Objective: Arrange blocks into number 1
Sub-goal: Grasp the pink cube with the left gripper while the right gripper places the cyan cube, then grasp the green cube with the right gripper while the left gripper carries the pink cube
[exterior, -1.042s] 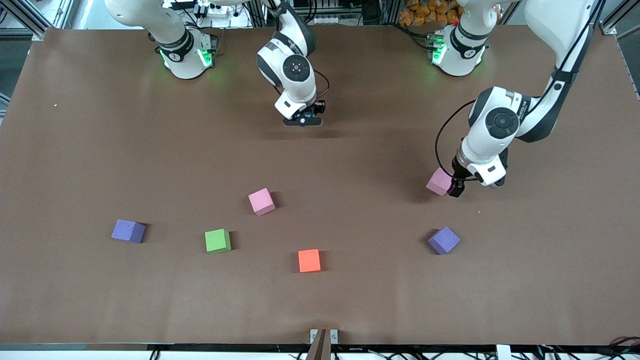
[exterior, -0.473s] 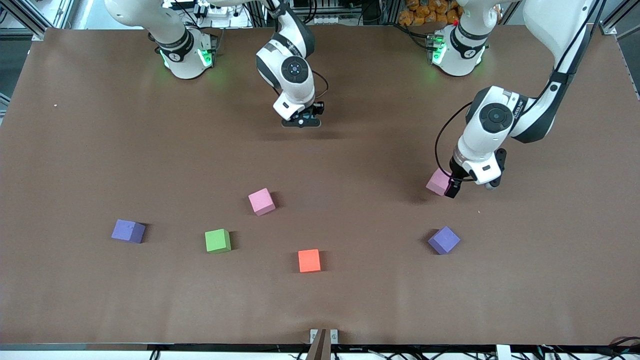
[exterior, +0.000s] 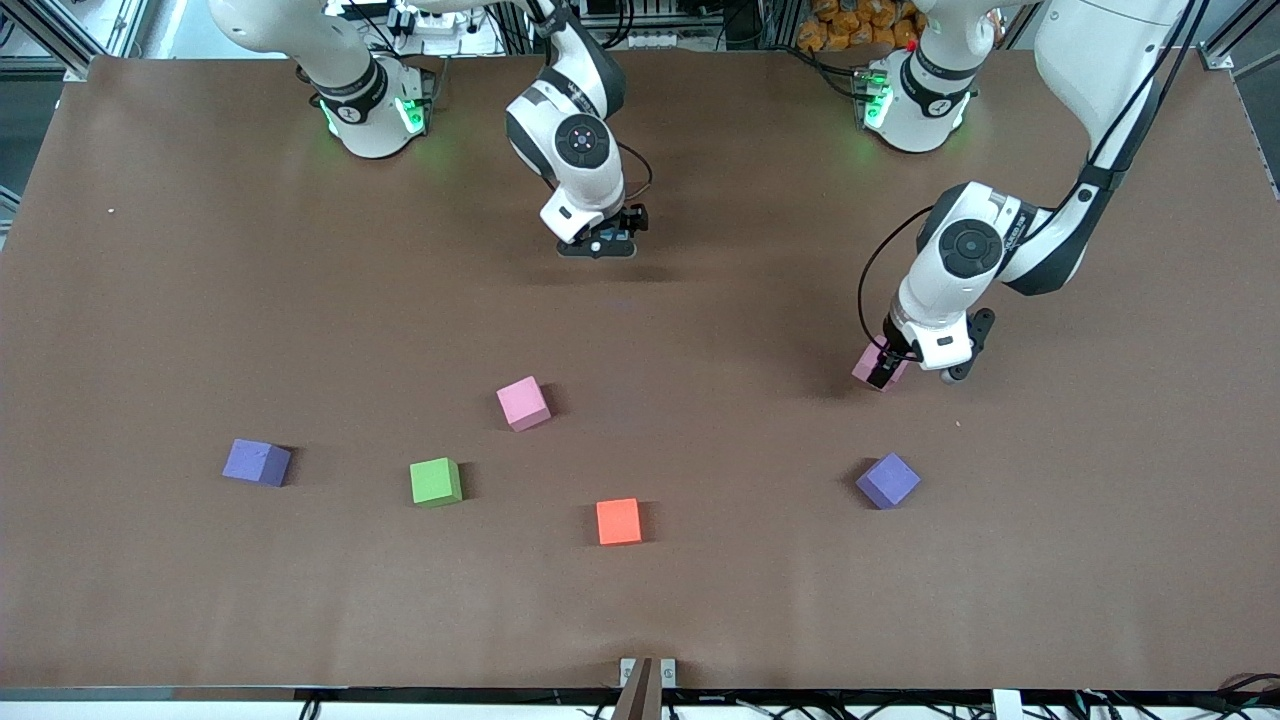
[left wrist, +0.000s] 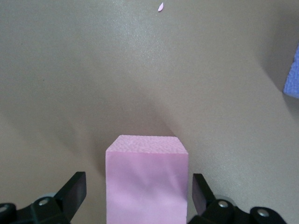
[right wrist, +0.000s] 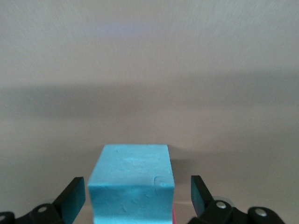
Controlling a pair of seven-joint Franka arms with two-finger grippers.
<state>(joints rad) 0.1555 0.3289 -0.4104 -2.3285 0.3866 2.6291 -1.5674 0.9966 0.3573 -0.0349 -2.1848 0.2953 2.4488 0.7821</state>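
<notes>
My left gripper (exterior: 884, 364) is open and low over a pink block (left wrist: 145, 182). The block lies between the fingers (left wrist: 74, 185) with a gap on each side. My right gripper (exterior: 600, 243) is open around a light blue block (right wrist: 131, 186), which sits beside a red block (right wrist: 174, 217) that shows only as a sliver. Both of those are hidden under the hand in the front view. Nearer the front camera lie another pink block (exterior: 523, 403), a green block (exterior: 435, 481), an orange block (exterior: 618, 521) and two purple blocks (exterior: 257, 462) (exterior: 888, 480).
The brown table (exterior: 200, 280) is bare between the two grippers and along its front strip. A small pink scrap (left wrist: 160, 7) lies on the table near the left gripper. The nearby purple block (left wrist: 293, 74) shows at the edge of the left wrist view.
The right gripper has opened and let go of the light blue block. The left gripper has slid over the pink block, so it now straddles it.
</notes>
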